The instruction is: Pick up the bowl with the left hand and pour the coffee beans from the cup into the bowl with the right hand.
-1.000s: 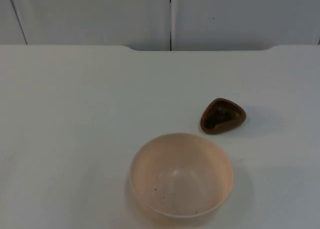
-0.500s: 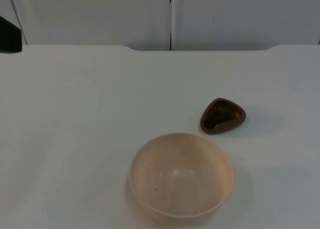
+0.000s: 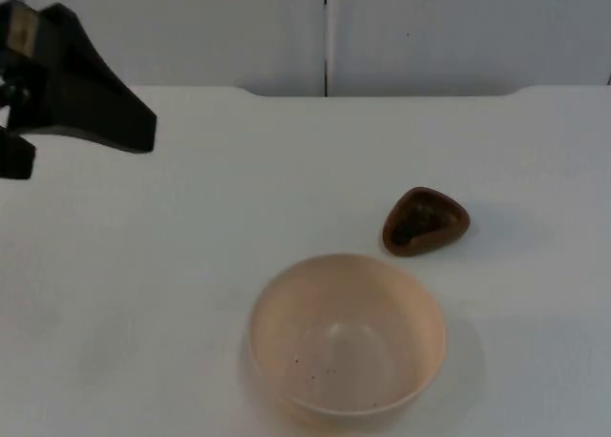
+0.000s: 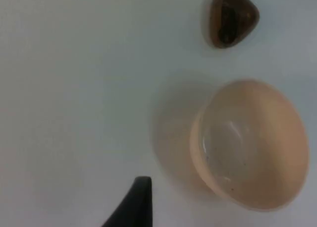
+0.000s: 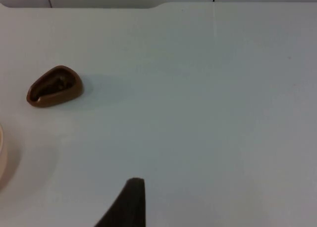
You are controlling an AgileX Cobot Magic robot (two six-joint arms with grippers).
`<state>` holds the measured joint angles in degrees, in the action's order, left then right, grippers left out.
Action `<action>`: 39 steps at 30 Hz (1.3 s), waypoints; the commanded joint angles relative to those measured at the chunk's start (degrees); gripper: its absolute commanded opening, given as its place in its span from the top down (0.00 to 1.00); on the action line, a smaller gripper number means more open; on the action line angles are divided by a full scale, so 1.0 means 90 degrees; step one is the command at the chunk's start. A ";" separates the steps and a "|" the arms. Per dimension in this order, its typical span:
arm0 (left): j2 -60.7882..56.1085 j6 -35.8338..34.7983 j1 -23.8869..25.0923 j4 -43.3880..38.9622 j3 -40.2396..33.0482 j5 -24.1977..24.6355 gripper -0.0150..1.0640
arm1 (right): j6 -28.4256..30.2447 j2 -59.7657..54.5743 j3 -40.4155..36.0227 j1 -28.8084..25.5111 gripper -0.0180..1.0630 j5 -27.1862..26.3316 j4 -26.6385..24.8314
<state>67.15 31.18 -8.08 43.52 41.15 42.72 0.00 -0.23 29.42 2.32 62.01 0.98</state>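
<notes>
**Left gripper over far-left surface, bowl and cup untouched**

Peach bowl is sitting upright at the near edge of the white surface, with nothing gripping it. Brown cup is standing just beyond it to the right, apart from it, dark beans inside. Left gripper is hovering far left, fingers spread, empty. Right gripper: empty, can't tell whether it's open or closed.

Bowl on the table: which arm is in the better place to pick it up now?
Left, probably. The left gripper is over the table's far left, and the bowl lies off to the right of its fingertip. The right wrist view faces the cup.
</notes>
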 commanded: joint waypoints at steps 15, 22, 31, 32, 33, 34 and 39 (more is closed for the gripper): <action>0.1547 -0.0187 -0.1183 -0.0088 0.0120 -0.0754 0.05 | 0.0074 0.0026 0.0011 0.0014 0.01 -0.0021 0.0042; 0.2160 -0.0343 -0.1183 -0.0301 0.0442 -0.0815 0.05 | 0.0074 0.0026 0.0011 0.0014 0.01 -0.0021 0.0042; 0.3135 -0.0402 -0.1197 -0.0347 0.0960 -0.0660 0.05 | 0.0074 0.0026 0.0011 0.0014 0.01 -0.0021 0.0042; 0.3242 -0.0402 -0.1197 -0.0347 0.0992 -0.0631 0.05 | 0.0074 0.0026 0.0011 0.0014 0.01 -0.0021 0.0042; 0.3343 -0.0414 -0.1197 -0.0315 0.1002 -0.0649 0.05 | 0.0074 0.0026 0.0011 0.0014 0.01 -0.0021 0.0042; 0.3436 -0.0414 -0.1197 -0.0313 0.1002 -0.0665 0.05 | 0.0074 0.0026 0.0011 0.0014 0.01 -0.0021 0.0042; 0.3717 -0.0414 -0.1214 -0.0296 0.1002 -0.0691 0.05 | 0.0074 0.0026 0.0011 0.0014 0.01 -0.0021 0.0042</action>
<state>99.79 27.67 -18.63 40.83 49.72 36.42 0.00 -0.23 29.42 2.32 62.01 0.98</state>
